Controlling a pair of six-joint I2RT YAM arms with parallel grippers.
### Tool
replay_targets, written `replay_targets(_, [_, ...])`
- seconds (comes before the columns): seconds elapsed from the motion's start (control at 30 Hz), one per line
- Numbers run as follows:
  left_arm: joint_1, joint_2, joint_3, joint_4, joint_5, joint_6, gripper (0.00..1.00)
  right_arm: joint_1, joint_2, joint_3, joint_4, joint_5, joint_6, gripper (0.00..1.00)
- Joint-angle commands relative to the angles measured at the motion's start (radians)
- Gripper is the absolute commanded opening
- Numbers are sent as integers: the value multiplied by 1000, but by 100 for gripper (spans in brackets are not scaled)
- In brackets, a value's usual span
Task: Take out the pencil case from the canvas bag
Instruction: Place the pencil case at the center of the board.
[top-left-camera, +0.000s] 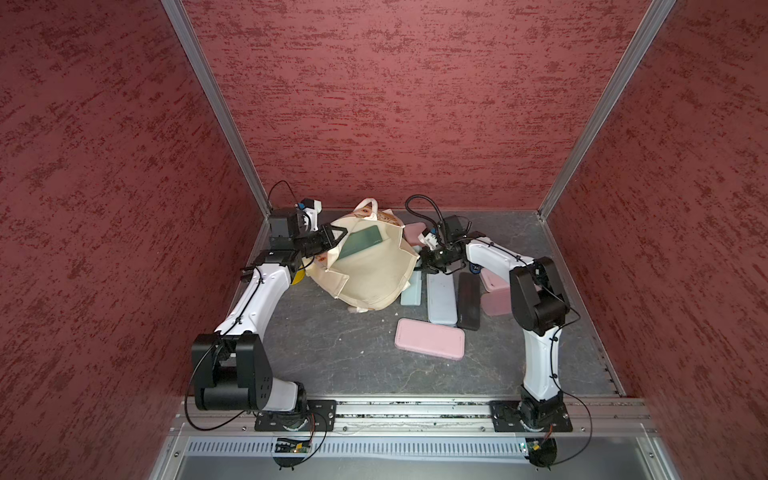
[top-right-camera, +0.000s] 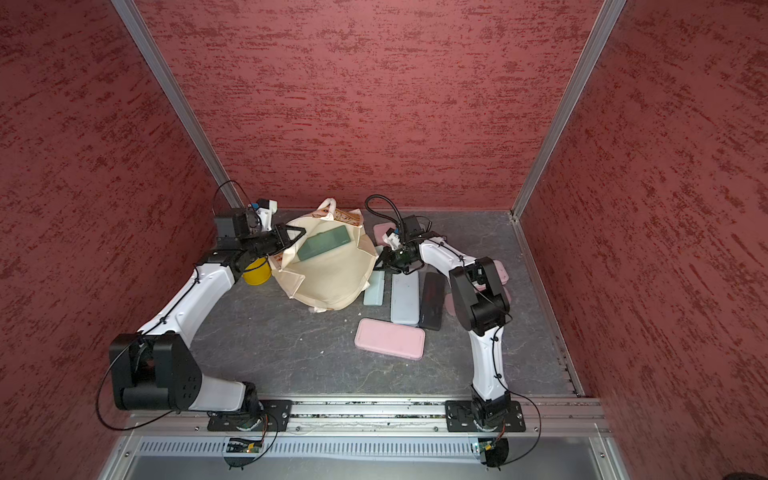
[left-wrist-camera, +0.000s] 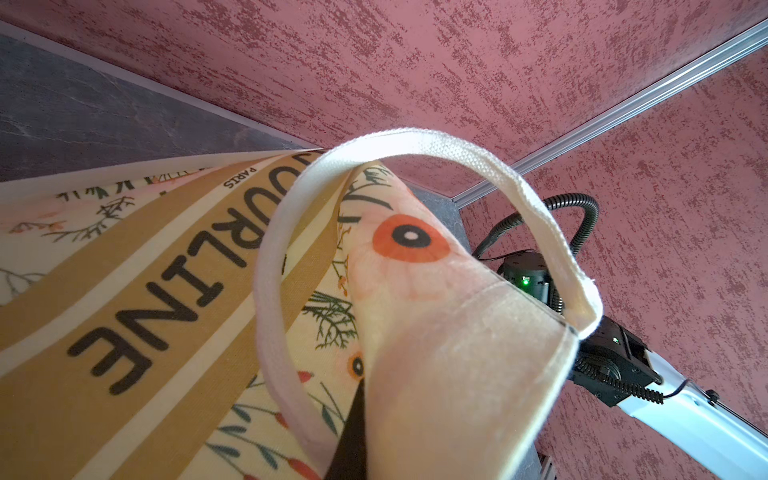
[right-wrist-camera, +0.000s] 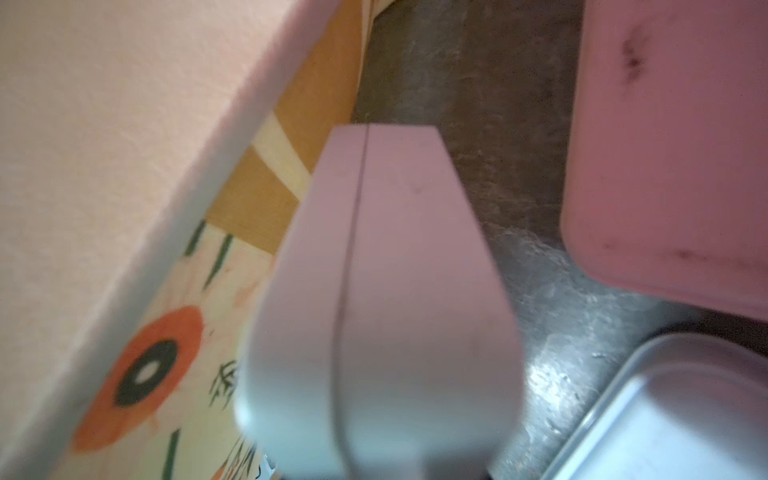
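the pencil case (top-left-camera: 360, 245), green, lies inside the canvas bag (top-left-camera: 374, 278). left gripper (top-left-camera: 337, 238), clamped on the rim at 9 o'clock, should hold the mouth wide; right gripper (top-left-camera: 428, 268), at 3 o'clock, seemingly part-closed round a pale case (right-wrist-camera: 386, 291), must release first.

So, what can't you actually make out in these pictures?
The green case in the bag: both top views, cloth covers a corner of it.
The right gripper: right wrist view, a blurred pale case fills the middle of the picture, so its grip cannot be told.
The yellow thing: a top view, the left arm hides most.
The pink boxes: top views, the right arm covers part.
The lettering: left wrist view, the handle crosses it.
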Motion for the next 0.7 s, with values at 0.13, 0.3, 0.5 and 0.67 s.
replay_targets(0.13, [0, -33, 0, 67, 31, -7, 0, 7, 23, 13, 28, -23, -12, 32])
replay_targets(0.3, [-1, -29, 0, 67, 31, -6, 0, 9, 61, 49, -34, 28, 24, 34])
replay_targets(0.5, [-2, -30, 0, 67, 29, -7, 0, 13, 63, 59, -61, 90, 24, 39])
replay_targets(0.67, [-1, -30, 0, 67, 30, -8, 0, 13, 51, 81, -61, 107, 31, 41])
